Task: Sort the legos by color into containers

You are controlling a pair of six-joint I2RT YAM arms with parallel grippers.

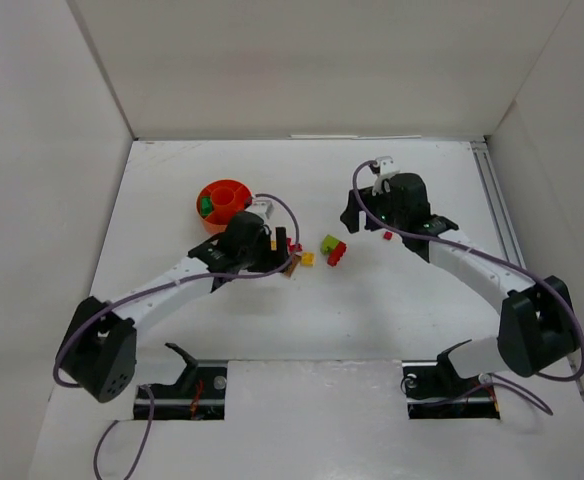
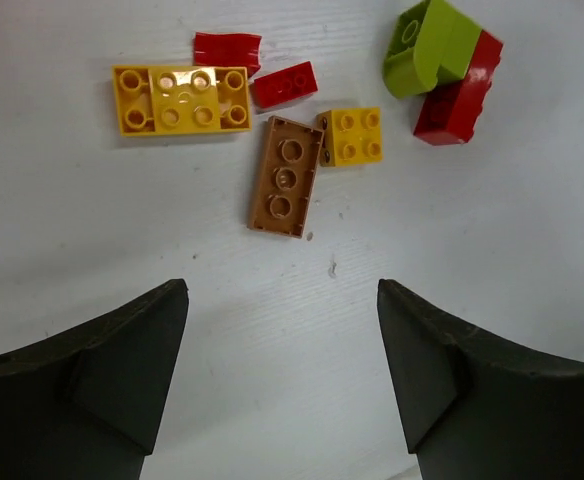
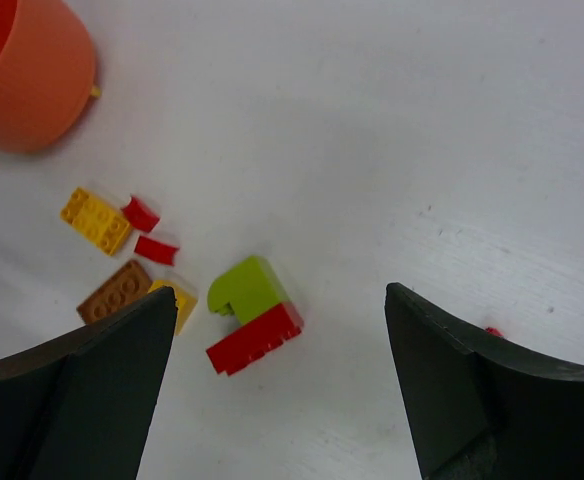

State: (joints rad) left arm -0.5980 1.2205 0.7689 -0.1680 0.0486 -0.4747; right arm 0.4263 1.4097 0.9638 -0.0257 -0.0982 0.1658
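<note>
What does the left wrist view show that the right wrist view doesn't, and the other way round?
Only the left wrist view: the left gripper, open with nothing between its jaws, and the small yellow brick in full. Only the right wrist view: the orange bowl, a tiny red piece beside one finger, and the right gripper, also open. Both: the long yellow brick, a curved red piece, a small red brick, the brown brick, and the lime brick against a larger red brick.
</note>
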